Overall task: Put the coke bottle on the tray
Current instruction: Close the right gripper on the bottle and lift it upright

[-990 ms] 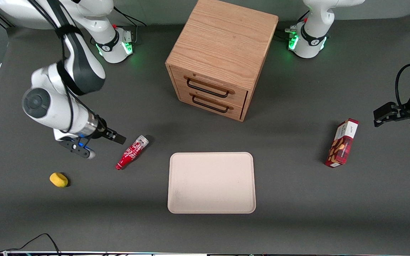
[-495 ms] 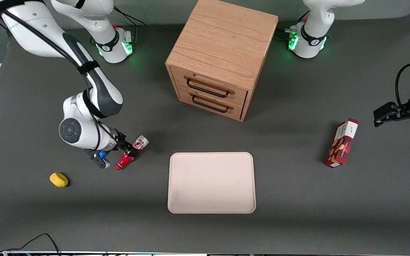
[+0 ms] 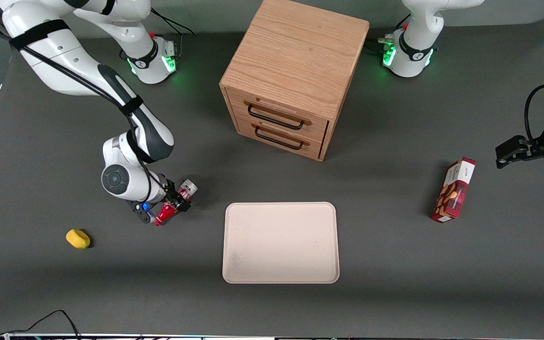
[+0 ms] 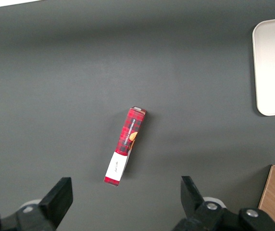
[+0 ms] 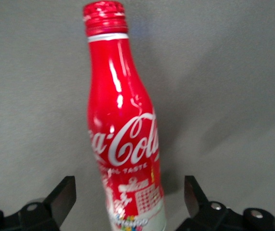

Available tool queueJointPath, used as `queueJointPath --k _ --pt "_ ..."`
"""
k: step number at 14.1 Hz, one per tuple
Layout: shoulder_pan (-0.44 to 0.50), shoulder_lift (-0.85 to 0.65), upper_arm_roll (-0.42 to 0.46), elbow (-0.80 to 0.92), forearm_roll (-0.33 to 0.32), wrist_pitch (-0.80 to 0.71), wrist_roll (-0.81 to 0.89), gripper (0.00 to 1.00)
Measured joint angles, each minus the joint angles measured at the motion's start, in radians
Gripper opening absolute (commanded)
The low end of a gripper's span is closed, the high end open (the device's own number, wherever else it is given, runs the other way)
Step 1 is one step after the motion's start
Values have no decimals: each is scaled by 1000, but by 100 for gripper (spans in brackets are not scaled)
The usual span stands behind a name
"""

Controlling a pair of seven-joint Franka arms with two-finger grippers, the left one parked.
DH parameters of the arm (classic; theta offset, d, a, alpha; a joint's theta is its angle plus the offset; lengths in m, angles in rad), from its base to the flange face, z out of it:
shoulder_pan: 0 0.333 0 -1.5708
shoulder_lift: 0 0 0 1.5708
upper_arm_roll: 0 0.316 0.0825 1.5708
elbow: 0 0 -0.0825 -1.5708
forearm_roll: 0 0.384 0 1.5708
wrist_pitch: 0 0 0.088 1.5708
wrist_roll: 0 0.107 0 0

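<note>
The coke bottle (image 3: 164,215) is red with white script and lies on the dark table, toward the working arm's end from the tray (image 3: 280,242). My right gripper (image 3: 175,203) is low over the bottle's middle, so only the bottle's two ends show in the front view. In the right wrist view the bottle (image 5: 123,139) lies between the gripper's (image 5: 128,197) open fingers (image 5: 63,195), with a gap on each side. The pale beige tray is bare, and its corner shows in the left wrist view (image 4: 274,62).
A wooden drawer cabinet (image 3: 295,75) stands farther from the front camera than the tray. A red snack box (image 3: 454,190) lies toward the parked arm's end and also shows in the left wrist view (image 4: 125,151). A small yellow object (image 3: 78,238) lies near the working arm.
The right arm has swung toward the bottle and come down. The gripper went from beside the bottle to straddling its middle. The bottle has not moved.
</note>
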Motion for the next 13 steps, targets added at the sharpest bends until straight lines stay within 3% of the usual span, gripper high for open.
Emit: queueJointPath --k 2,5,7,10,13 --pt "0 6 0 -1 -24 1 3 92" --pt "0 6 -2 -1 -50 9 5 56" --pt "0 6 -2 -1 -52 21 5 44" --pt "0 5 -2 -1 -59 34 5 16" --pt "0 3 -2 5 -69 40 5 12"
